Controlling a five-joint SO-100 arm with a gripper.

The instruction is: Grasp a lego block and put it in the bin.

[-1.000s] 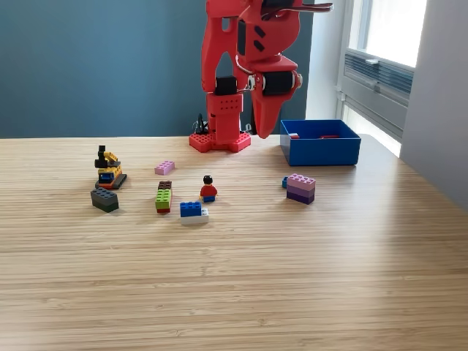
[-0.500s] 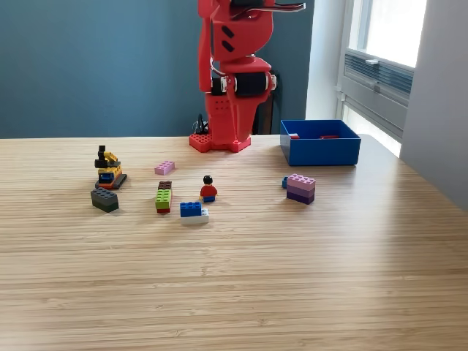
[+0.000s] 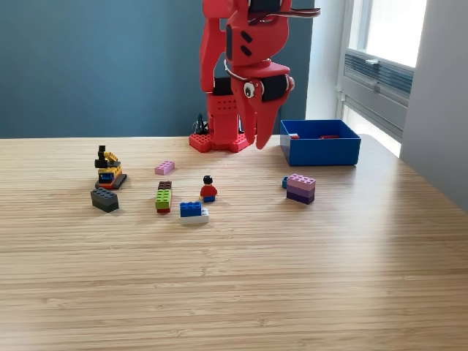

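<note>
Swung back toward the exterior view's right since half a second ago, when the red arm (image 3: 245, 66) stood nearly square over its base; now turned so the gripper (image 3: 259, 135) hangs point-down, clear of the table (image 3: 292, 278), just right of the base in that view. Compared with a second ago, tip a little nearer the base and a shade lower. Blocks on the table unmoved across all three moments.

Gripper jaws slightly open, a narrow gap between the two tips, nothing pinched between them as far as can be seen.

Bin (image 3: 320, 142) resting on the table at the far right of the exterior view, just beside the gripper tip on its right, apart from it and not beneath it. Open top facing up, long axis running left to right across the view, long front wall facing the camera. Something red lying inside, too small to make out.

Scattered in front, well below the gripper in the view: pink block (image 3: 164, 167), green-and-brown stack (image 3: 164, 197), blue-and-white stack (image 3: 193, 211), small figure with red torso (image 3: 208, 189), purple-and-pink stack (image 3: 300, 188) nearest the bin, dark grey block (image 3: 104, 199), and a small yellow-and-black build (image 3: 108, 167) at far left.
</note>
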